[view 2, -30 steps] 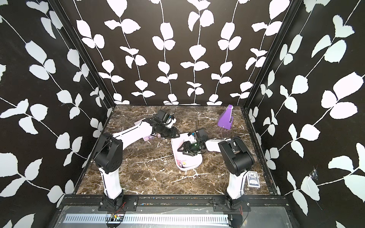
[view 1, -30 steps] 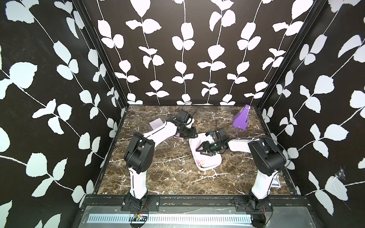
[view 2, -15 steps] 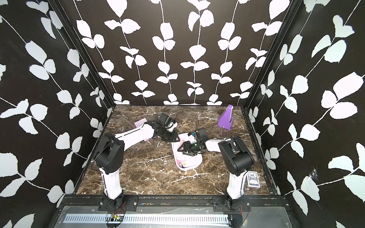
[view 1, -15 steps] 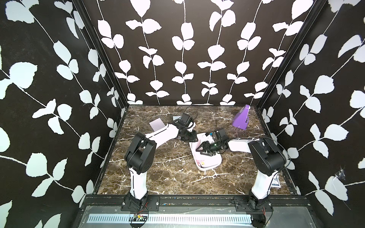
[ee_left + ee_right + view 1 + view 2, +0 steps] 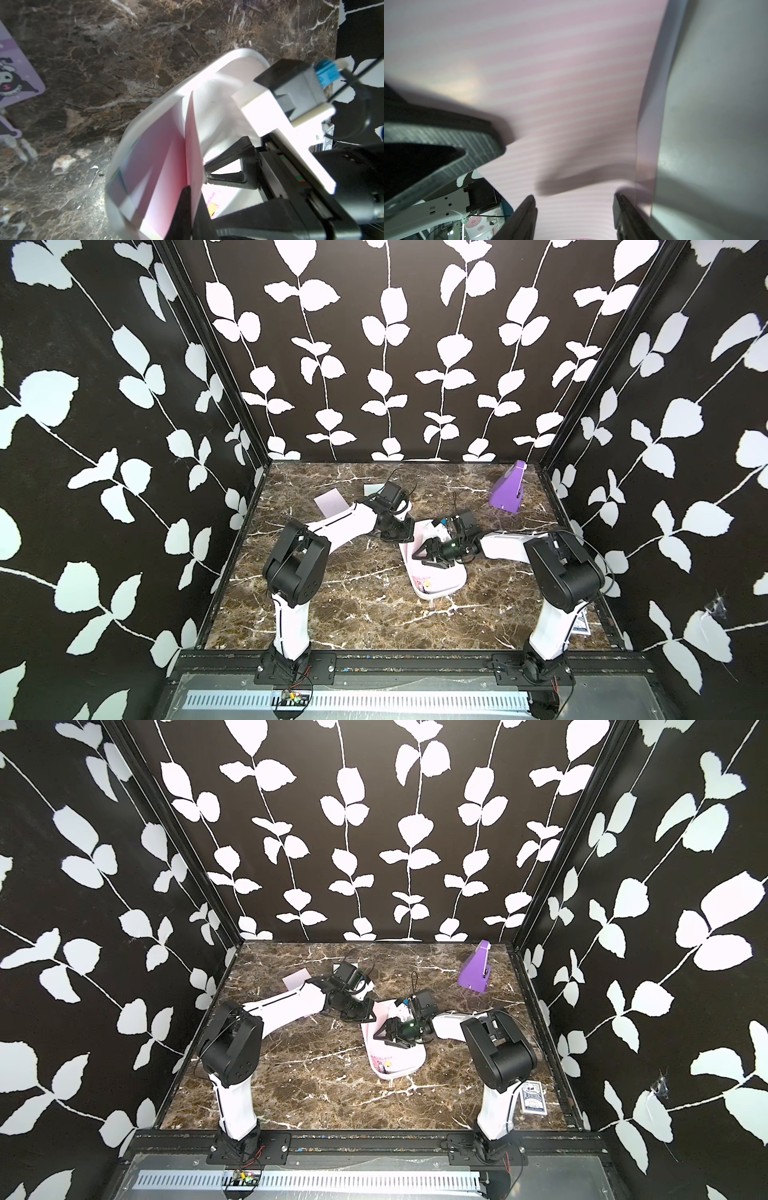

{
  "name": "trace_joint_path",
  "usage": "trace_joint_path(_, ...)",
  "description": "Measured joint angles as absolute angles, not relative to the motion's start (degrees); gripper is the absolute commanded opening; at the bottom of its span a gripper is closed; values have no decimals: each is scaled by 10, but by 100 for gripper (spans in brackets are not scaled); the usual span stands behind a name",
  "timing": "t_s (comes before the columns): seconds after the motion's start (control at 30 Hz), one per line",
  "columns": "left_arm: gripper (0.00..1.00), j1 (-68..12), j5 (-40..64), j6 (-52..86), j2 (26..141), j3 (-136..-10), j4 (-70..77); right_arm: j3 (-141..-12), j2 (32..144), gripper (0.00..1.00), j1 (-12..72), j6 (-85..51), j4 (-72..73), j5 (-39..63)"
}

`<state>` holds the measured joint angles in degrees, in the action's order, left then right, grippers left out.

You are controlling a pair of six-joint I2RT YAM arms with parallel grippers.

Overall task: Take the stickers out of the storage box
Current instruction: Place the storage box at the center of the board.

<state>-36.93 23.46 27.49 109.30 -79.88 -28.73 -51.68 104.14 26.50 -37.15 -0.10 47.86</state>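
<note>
now the white box [image 5: 451, 581] at the centre of the counter [image 5: 353, 605] holds pastel stickers [image 5: 429, 585]. left claw [image 5: 192, 199], at 11 o'clock a second ago, is clamped tight on a pink sticker [image 5: 193, 135] at the box's 12 o'clock end; right claw [image 5: 430, 556] stands half-spread inside. only its wrist view shows the stickers' stripes.

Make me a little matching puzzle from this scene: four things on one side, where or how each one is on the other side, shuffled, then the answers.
Things:
1. purple wedge
2. playing card box
3. left claw
4. right claw

Places or states:
A. open, down inside the white storage box
B. near right corner of the marble table
C. far right corner of the table
D. shut on a pink sticker sheet in the storage box

Pairs: 1-C, 2-B, 3-D, 4-A
</note>
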Motion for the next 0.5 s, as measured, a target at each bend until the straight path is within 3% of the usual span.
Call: trace_joint_path(0.5, 3, -370, 247, 277, 1068, -799, -285, -498, 952, 61, 247, -343, -130, 396)
